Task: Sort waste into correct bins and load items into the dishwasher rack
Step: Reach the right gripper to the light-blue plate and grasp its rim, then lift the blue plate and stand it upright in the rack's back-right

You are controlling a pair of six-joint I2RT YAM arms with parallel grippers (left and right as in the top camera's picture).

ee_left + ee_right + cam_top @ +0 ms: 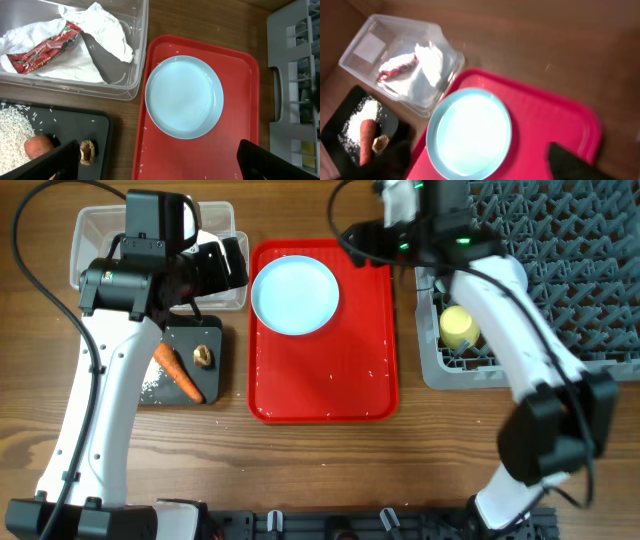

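Atop red tray (330, 380), light blue plate (295, 296)

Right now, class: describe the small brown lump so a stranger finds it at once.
Left of the red serving tray lies a shallow black tray. On it, right of the orange carrot, sits the small brown lump: short and rounded, unlike the long carrot and the scattered white rice.

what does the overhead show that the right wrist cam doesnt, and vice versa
Only overhead: the rack with the cup in it, and both arms. Only right wrist: the wrapper in the tub, hidden under the left arm from above. Both: the plate on the red tray, and the carrot, lump and rice on the black tray.
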